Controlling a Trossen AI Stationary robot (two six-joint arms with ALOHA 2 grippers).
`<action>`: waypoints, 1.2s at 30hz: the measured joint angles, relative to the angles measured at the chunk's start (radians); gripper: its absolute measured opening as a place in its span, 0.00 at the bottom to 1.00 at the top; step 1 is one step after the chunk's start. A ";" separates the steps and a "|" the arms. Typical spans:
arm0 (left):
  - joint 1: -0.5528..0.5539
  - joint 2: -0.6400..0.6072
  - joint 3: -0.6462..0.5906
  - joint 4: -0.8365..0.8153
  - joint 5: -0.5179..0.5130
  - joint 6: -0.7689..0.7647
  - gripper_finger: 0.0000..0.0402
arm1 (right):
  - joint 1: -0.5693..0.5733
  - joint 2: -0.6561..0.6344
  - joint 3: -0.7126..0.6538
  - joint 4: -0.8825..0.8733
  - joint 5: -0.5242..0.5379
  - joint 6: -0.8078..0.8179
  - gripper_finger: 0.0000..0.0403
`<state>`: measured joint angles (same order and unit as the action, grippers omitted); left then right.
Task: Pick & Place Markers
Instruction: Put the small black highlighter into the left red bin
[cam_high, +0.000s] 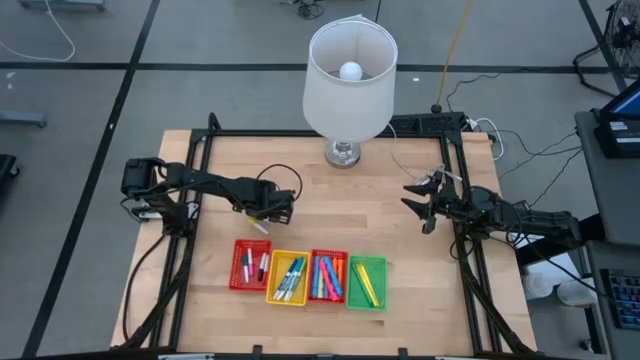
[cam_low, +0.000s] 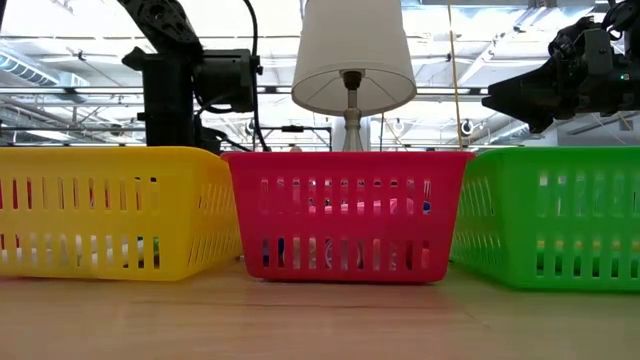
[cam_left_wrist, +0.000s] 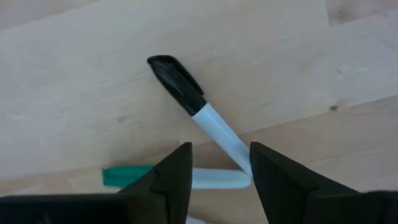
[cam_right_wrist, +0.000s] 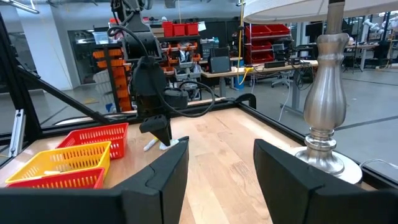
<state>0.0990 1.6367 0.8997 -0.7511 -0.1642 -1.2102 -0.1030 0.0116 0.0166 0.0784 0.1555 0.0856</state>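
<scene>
Two white markers lie crossed on the bare wood: one with a black cap (cam_left_wrist: 186, 99) and one with a green cap (cam_left_wrist: 124, 176). My left gripper (cam_left_wrist: 221, 149) hangs open just above them, pointing down, its fingers standing on either side of the black-capped marker's bare end. From above, this gripper (cam_high: 270, 212) is behind the leftmost red tray (cam_high: 250, 265). More markers lie in the yellow tray (cam_high: 288, 278), the second red tray (cam_high: 328, 277) and the green tray (cam_high: 366, 282). My right gripper (cam_high: 420, 198) waits open at the table's right, pointing level.
A lamp with a white shade (cam_high: 348, 70) stands on a metal base (cam_high: 343, 153) at the table's far middle. The trays form a row near the front edge. A black frame (cam_high: 205, 150) runs round the table. Bare wood lies between the two arms.
</scene>
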 joint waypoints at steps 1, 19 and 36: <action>0.000 0.000 0.000 0.000 -0.001 0.000 0.41 | 0.000 0.000 0.000 0.000 0.000 0.000 0.42; 0.026 0.010 0.000 0.000 0.007 -0.032 0.41 | 0.000 0.000 0.000 0.000 0.000 0.000 0.42; 0.056 0.050 0.000 0.001 0.051 0.185 0.41 | 0.000 0.000 0.000 0.001 0.000 0.000 0.42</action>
<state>0.1551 1.6867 0.9000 -0.7496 -0.1129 -1.0248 -0.1032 0.0120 0.0166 0.0795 0.1555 0.0856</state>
